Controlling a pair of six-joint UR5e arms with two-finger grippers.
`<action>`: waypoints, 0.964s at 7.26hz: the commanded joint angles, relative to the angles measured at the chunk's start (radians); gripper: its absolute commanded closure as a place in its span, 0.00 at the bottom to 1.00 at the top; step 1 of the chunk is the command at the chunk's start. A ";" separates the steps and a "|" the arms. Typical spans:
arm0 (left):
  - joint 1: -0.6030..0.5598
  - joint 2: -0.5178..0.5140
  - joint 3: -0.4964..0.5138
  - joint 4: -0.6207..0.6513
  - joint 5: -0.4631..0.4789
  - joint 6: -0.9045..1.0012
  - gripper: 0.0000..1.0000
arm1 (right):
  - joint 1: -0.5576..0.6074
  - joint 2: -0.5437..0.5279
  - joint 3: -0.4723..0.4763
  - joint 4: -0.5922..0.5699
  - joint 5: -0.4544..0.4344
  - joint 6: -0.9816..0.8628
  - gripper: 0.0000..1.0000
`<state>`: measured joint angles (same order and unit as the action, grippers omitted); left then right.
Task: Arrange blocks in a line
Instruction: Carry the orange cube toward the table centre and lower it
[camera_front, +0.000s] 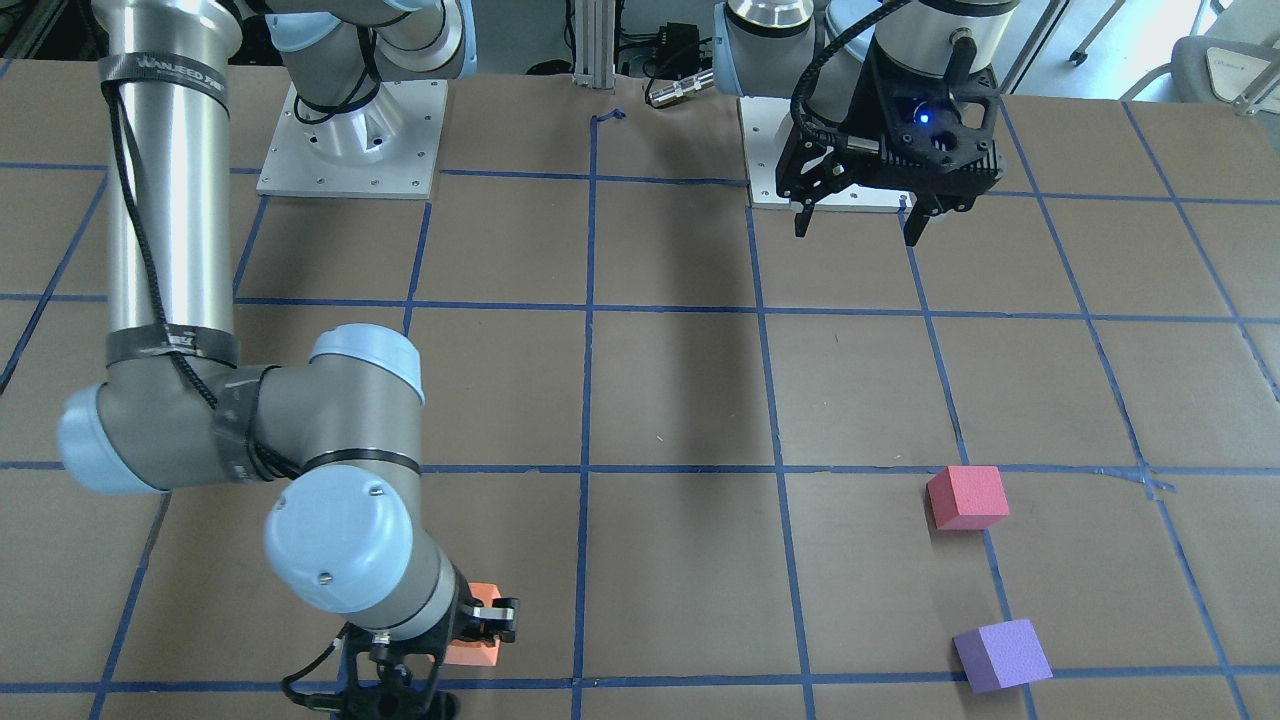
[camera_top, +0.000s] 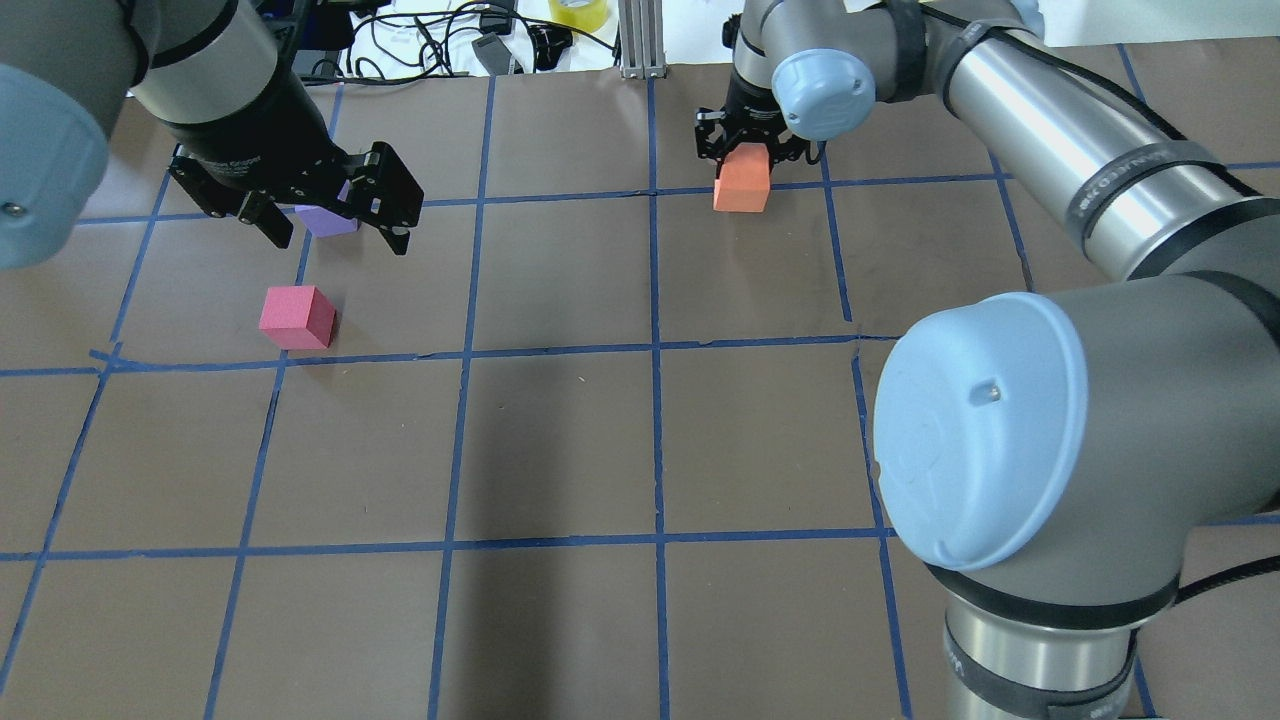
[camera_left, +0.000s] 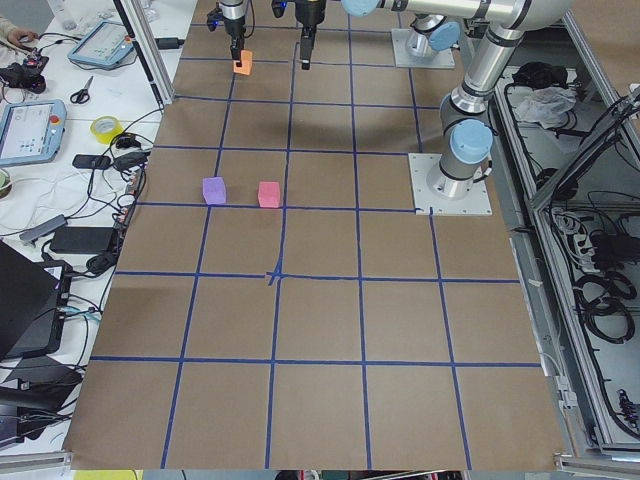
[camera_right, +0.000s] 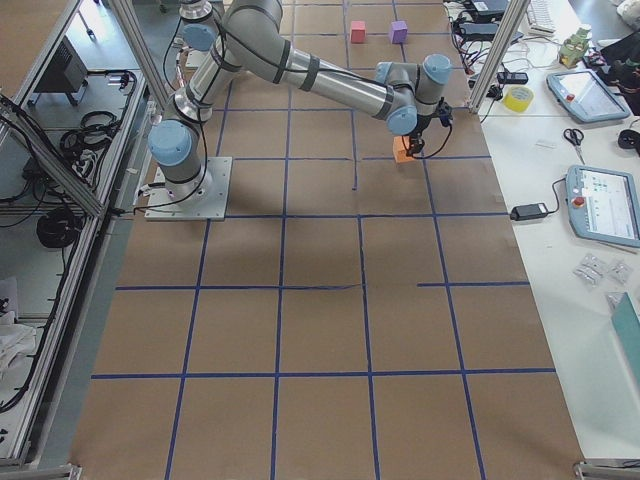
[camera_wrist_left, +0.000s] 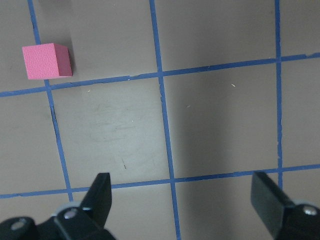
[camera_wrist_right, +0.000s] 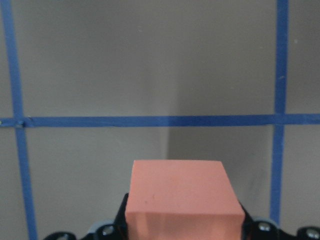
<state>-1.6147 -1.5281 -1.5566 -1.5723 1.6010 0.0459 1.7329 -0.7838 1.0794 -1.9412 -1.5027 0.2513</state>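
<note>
Front-facing view: the right end effector (camera_front: 465, 630), lower left, grips the orange block (camera_front: 478, 655). The left end effector (camera_front: 858, 228), upper right, hangs open. The pinkish red block (camera_front: 967, 497) and purple block (camera_front: 1002, 655) sit lower right on the table (camera_front: 680, 400).

Overhead view: the orange block is well apart from that pair, so carrying it into line with them looks like the next move.

Right wrist view: it is a cube with no long axis, its faces square to the tape grid (camera_wrist_right: 150, 121).

— Item one?
— Orange cube (camera_top: 742, 180), matte foam, is being clamped upright between the fingers of the right gripper (camera_top: 747, 158).
— Items two and three?
— Pinkish-red cube (camera_front: 967, 497) and purple cube (camera_front: 1002, 655), same size, are lying flat and free. They are sitting near each other without touching, well apart from the orange one.
</note>
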 joint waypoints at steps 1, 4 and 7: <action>0.019 0.000 0.001 0.000 0.000 0.002 0.00 | 0.066 0.060 -0.088 -0.001 0.012 0.158 0.92; 0.036 0.003 -0.002 0.000 0.008 0.015 0.00 | 0.131 0.089 -0.081 0.013 0.090 0.230 0.75; 0.053 0.006 -0.003 0.000 -0.001 0.015 0.00 | 0.172 0.063 -0.069 0.122 -0.002 0.073 0.74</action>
<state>-1.5651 -1.5230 -1.5589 -1.5723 1.6033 0.0612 1.8927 -0.7102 1.0043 -1.8501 -1.4742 0.4186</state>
